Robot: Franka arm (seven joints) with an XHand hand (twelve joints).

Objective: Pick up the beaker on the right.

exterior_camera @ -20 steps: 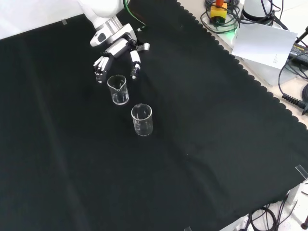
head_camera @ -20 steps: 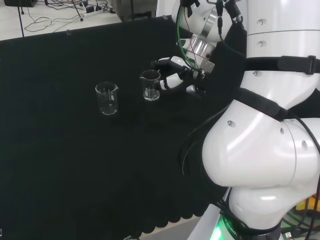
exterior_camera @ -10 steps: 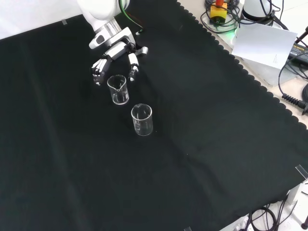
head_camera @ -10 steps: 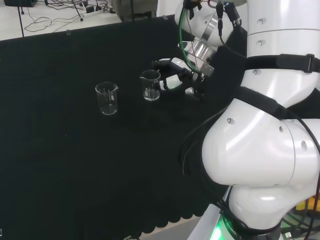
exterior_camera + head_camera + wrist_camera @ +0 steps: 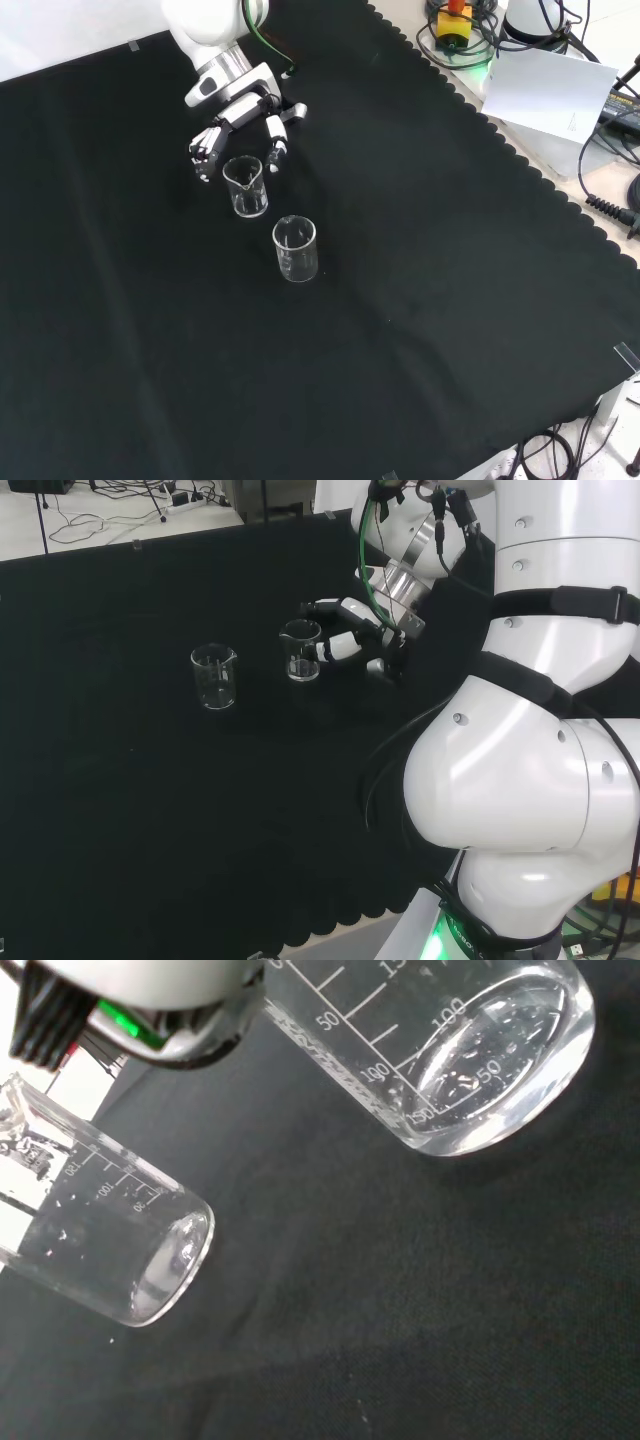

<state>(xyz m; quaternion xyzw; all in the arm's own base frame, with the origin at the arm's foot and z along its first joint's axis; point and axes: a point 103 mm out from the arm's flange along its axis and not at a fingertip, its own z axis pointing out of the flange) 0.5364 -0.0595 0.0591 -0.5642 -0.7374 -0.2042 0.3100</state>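
Two clear glass beakers stand upright on the black cloth. In the head view the right beaker (image 5: 300,651) stands just left of the hand (image 5: 345,632), and the left beaker (image 5: 214,677) stands apart from both. In the front view the hand (image 5: 238,108) comes in from the top. Its fingers (image 5: 204,158) and thumb (image 5: 275,148) reach down either side of the nearer beaker (image 5: 245,186), spread and not closed on it. The other beaker (image 5: 296,248) stands lower in that view. The wrist view shows the near beaker (image 5: 460,1050) large and the far beaker (image 5: 110,1250) beyond it.
The arm's own white links (image 5: 520,730) stand at the head view's right. Black cloth (image 5: 420,300) spreads bare around the beakers. Cables, a sheet of paper (image 5: 550,90) and gear lie past the cloth's scalloped edge in the front view.
The hand has shifted a little, and its fingers now hang slightly lower beside the near beaker's rim. Neither beaker has moved.
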